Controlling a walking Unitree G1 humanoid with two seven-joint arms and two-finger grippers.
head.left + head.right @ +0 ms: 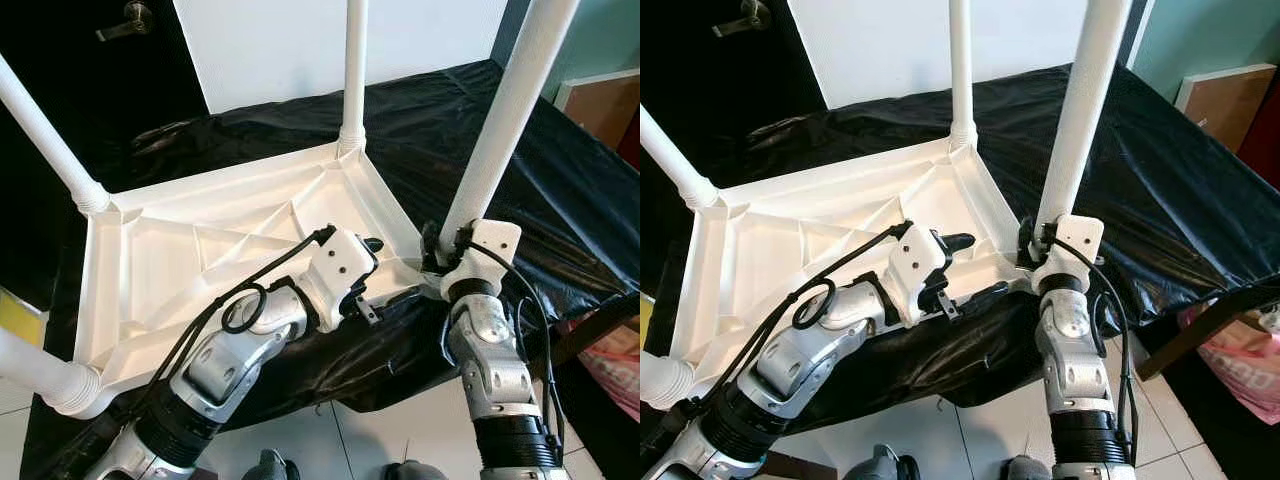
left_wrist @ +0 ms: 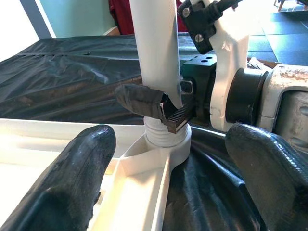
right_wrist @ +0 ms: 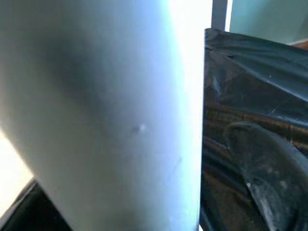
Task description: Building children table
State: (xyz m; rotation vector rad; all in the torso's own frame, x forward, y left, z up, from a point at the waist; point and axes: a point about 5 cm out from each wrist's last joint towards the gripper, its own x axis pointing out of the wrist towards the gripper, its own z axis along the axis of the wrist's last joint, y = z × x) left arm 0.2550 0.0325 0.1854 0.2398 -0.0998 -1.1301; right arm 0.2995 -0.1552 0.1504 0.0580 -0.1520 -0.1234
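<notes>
Nearest, left gripper (image 1: 385,283) spread wide, empty, at the rim of upturned white plastic tabletop (image 1: 190,260) on black-draped table (image 1: 560,190). At 3 o'clock, right gripper (image 2: 166,113) open low around table leg (image 1: 505,110) above corner socket (image 2: 161,151). Probably light, rigid, slick; best gripped low.

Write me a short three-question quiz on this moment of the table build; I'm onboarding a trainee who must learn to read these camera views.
1. True or false: the white tabletop lies upside down on the black sheet.
2. Which gripper is closed around the near-right table leg? A) left gripper B) right gripper C) neither
3. In one or two words, how do the fingers of the left gripper stand?

Key
1. True; its ribbed underside faces up and the legs point upward.
2. C; the right gripper stands open around the leg just above its corner socket.
3. Open, spread and holding nothing, facing that same corner.
</notes>
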